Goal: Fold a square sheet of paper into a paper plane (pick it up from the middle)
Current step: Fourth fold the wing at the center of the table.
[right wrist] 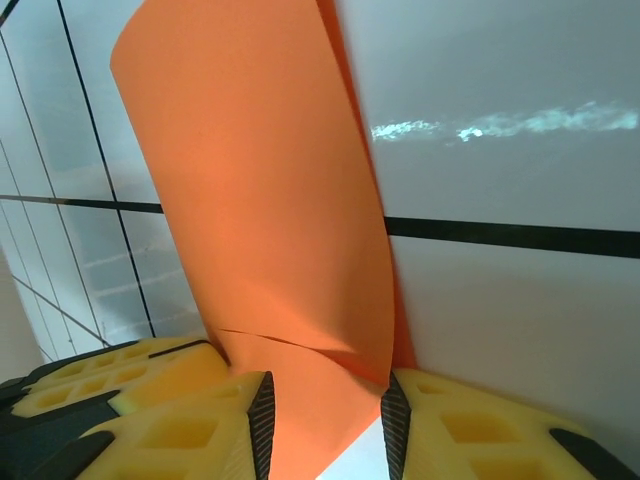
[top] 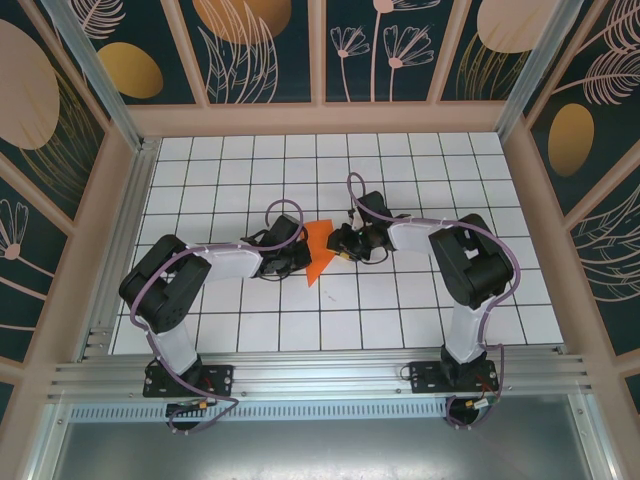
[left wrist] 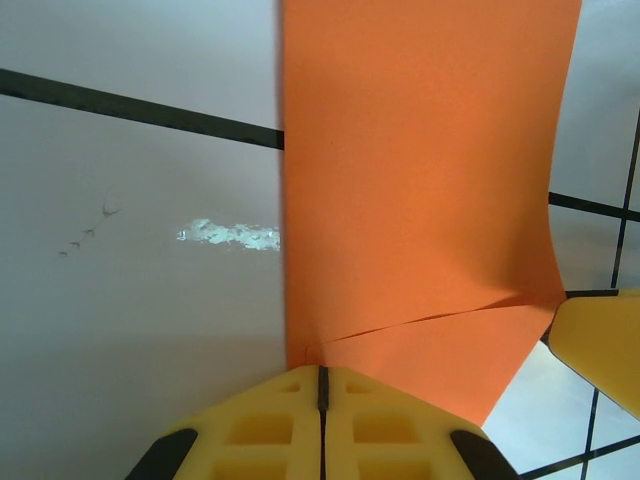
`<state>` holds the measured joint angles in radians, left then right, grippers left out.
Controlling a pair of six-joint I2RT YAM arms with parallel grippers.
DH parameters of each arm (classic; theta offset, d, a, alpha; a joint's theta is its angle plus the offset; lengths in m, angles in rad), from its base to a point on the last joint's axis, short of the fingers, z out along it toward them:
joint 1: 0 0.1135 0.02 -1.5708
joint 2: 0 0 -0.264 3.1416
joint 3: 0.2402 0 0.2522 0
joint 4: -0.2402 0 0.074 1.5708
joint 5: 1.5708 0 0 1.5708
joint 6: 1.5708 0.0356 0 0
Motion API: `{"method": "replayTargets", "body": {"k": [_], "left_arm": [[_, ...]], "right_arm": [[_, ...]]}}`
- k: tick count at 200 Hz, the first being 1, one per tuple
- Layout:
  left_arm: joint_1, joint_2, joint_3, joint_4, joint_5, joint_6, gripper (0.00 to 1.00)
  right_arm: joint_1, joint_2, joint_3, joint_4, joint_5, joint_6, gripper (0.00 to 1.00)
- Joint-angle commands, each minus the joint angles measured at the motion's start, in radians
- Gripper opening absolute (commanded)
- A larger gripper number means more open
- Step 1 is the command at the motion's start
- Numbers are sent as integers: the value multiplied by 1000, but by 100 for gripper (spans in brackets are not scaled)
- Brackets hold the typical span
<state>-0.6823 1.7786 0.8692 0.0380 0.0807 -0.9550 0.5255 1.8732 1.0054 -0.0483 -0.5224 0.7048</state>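
The square sheet of paper (top: 320,245) is bright orange, folded into a layered shape with a point toward the near left, and sits mid-table between both grippers. My left gripper (top: 302,254) meets its left edge. In the left wrist view its yellow fingers (left wrist: 322,372) are pressed together at the paper (left wrist: 420,180), pinching a corner where a flap edge runs out. My right gripper (top: 343,245) is at the paper's right side. Its jaws (right wrist: 325,390) stand apart with the curved, lifted paper (right wrist: 260,200) lying between the pads.
The table (top: 400,320) is white with a black grid, fenced by a raised tan frame (top: 330,118) and patterned walls. The right gripper's yellow finger (left wrist: 600,350) shows at the paper's far corner, so the two grippers are very close together.
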Motion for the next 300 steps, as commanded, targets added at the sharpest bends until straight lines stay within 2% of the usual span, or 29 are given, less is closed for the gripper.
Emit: {"method": "replayTargets", "body": {"k": [1,88,124,145,169,188,240,266,300], "left_arm": [[1,18,-22,-12,21,-8,8],[1,12,-14,-15,23,-1,9],[2,-7,7,-25,25,10,11],[2,-57,9,-6,44,22,20],[-7,-146,-25,33,63,39,30],[-35,-195,-64,79,80,48,33],[-110,-200,-178,247,123,-6,30],[-129,-163,-192,308,137,-6,30],[-157,-126,-195,339,109,67,34]], "right_arm": [[8,14,12,35,-45,21,36],[16,29,3,39,-65,-12,27],[35,20,3,22,-23,-7,9],[41,-18,-11,10,36,27,3],[58,-93,-45,-27,149,98,2],[77,-148,-68,-77,242,149,2],[135,-215,-82,-223,415,247,1],[140,-222,-86,-240,432,275,1],[142,-221,-83,-229,397,305,1]]}}
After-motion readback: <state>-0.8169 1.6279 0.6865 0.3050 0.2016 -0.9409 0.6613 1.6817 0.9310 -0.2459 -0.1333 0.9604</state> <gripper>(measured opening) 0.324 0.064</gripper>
